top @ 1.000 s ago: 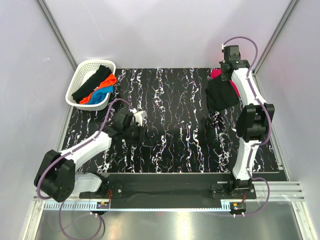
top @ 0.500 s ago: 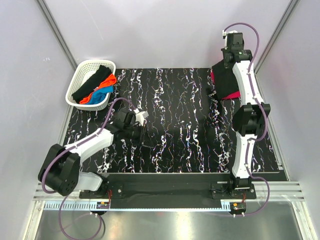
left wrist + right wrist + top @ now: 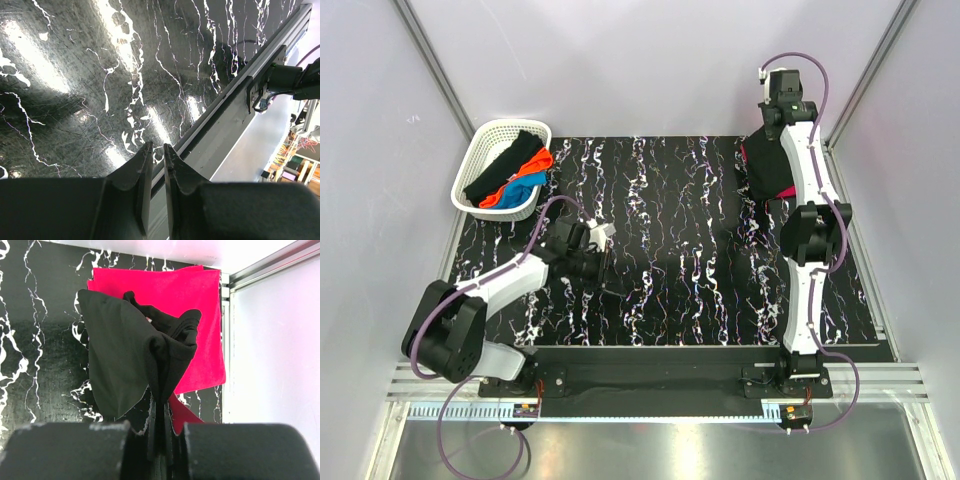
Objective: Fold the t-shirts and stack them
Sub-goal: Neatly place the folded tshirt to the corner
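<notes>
Grip: black shirt point(image 3: 125, 355) is pinched at a bunched fold by the right gripper point(image 3: 160, 432), with the jaws clamped tight on the cloth.
Why held so: the cloth is kept lifted so that it drapes free below the fingers. This is judged to be a carry, ready for lowering onto the stack.
Where: the shirt hangs directly under the right gripper, over the red shirt point(image 3: 187, 295). Whether the two touch cannot be told.
Black shirt, look: soft and matte, gathered into thick pleats at the pinch, with one broad flap spread to the side. It is only loosely folded and the edges are not squared.
Red shirt, look: bright and laid flat as a neat rectangle beneath and beyond the fingertips, partly covered by the black cloth.
Left gripper point(image 3: 156, 150): the jaws are drawn almost together with nothing between them. It is held low over the bare table point(image 3: 670, 230), well apart from the right gripper, and is judged to be parked clear of the work.
Remaining: a heap point(image 3: 510, 172) of black, orange and blue cloth is left in the basket point(image 3: 482, 150), beyond the left gripper, unfolded.
Risk: on release, the bunched fold may land crooked.
</notes>
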Robot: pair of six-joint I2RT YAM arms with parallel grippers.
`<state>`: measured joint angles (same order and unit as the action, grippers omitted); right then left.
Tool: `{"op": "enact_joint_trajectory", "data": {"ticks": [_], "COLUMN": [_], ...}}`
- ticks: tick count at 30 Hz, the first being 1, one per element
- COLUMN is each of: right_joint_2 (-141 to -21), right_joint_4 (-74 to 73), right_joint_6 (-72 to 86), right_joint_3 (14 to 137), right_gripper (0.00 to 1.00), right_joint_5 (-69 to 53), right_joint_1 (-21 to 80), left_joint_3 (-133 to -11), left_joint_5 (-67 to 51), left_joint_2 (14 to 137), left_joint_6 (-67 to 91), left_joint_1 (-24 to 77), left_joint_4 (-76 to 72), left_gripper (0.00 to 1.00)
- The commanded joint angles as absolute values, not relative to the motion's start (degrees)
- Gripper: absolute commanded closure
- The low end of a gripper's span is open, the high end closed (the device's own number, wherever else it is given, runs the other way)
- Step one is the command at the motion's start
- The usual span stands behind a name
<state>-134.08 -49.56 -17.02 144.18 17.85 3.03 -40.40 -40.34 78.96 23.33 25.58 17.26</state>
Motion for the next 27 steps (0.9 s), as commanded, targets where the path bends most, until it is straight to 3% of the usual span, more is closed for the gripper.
{"op": "enact_joint_trajectory", "data": {"ticks": [1, 17, 27], "right_joint_2": [-133.86, -114.27, -114.34], "right_joint_4": [-47.99, -50.98, -50.54], "right_joint_6": [-18.28, -13.27, -17.40], "right_joint_3": [147.83, 130.96, 128.58], "right_gripper": [1.00, 1.00, 1.00], "right_joint_5": [17.40, 12.48, 14.15], "right_joint_1": [2.29, 2.37, 2.37], "left_joint_3": [-41.75, -42.80, -41.49], "left_joint_5": [-43.15, -45.17, -46.14], "left_joint_2": [79.63, 79.54, 78.93], "left_joint_6": [22.32, 23.29, 23.29], "left_joint_1": [25.31, 25.22, 25.31], "left_joint_4": [15.91, 14.24, 13.27], "left_gripper": [0.82, 0.83, 0.80]}}
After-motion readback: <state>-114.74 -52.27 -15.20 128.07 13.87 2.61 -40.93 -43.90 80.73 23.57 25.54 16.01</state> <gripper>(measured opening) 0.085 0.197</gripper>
